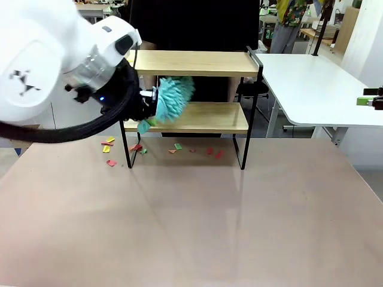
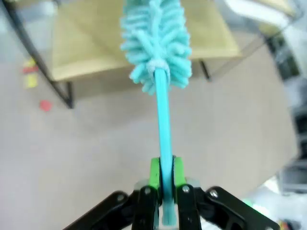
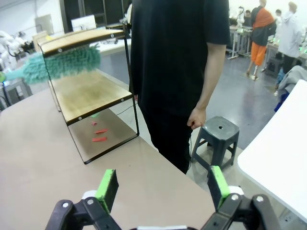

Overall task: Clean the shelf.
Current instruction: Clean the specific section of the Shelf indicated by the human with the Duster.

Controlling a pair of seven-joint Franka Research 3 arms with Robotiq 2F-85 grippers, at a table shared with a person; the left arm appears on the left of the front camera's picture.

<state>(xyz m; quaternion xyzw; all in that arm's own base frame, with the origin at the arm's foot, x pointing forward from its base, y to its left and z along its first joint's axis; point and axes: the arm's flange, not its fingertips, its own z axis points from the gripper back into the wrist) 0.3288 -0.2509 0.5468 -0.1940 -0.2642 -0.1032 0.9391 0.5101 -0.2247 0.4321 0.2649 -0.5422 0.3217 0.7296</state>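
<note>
The shelf (image 1: 197,63) stands at the far side of the table, two light wooden boards in a thin black frame. My left gripper (image 1: 145,103) is shut on the handle of a teal fluffy duster (image 1: 173,98). The duster's head sits between the two boards at the shelf's left end, just above the lower board (image 1: 209,118). In the left wrist view the green pads (image 2: 154,173) clamp the teal handle (image 2: 164,120), and the duster head (image 2: 156,43) hangs over the wooden board (image 2: 76,52). My right gripper (image 3: 163,187) is open and holds nothing, well off to the shelf's (image 3: 91,91) side.
Red, yellow and green paper scraps (image 1: 109,146) lie on the table under and left of the shelf, with more scraps (image 1: 209,152) beneath its middle. A person in a black shirt (image 3: 177,72) stands behind the shelf beside a stool (image 3: 218,132). A white table (image 1: 317,84) adjoins on the right.
</note>
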